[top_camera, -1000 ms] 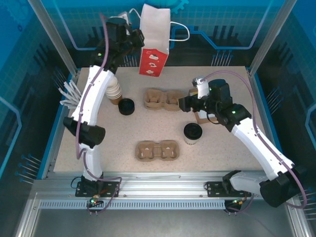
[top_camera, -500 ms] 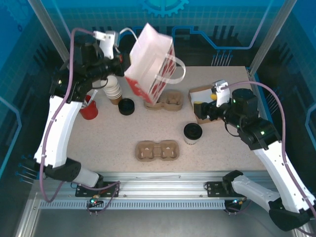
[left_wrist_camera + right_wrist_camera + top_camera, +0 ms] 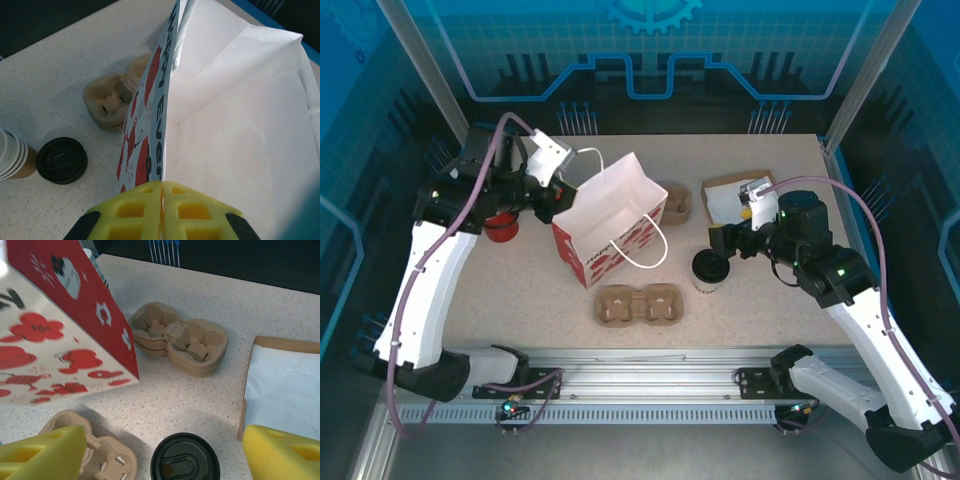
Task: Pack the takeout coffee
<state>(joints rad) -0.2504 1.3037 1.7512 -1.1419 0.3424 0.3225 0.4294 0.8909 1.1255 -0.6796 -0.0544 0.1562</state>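
Top external shows the lidded coffee (image 3: 710, 268) standing outside the open bag (image 3: 610, 215).

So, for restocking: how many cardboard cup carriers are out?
2. The front cup carrier lies by the near edge; the rear cup carrier sits behind the paper bag, partly covered. The bag may hide more.

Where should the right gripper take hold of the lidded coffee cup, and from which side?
Around the paper wall just below the black lid, probably from above: the coffee cup stands upright with bare table beside it, under the open right gripper.
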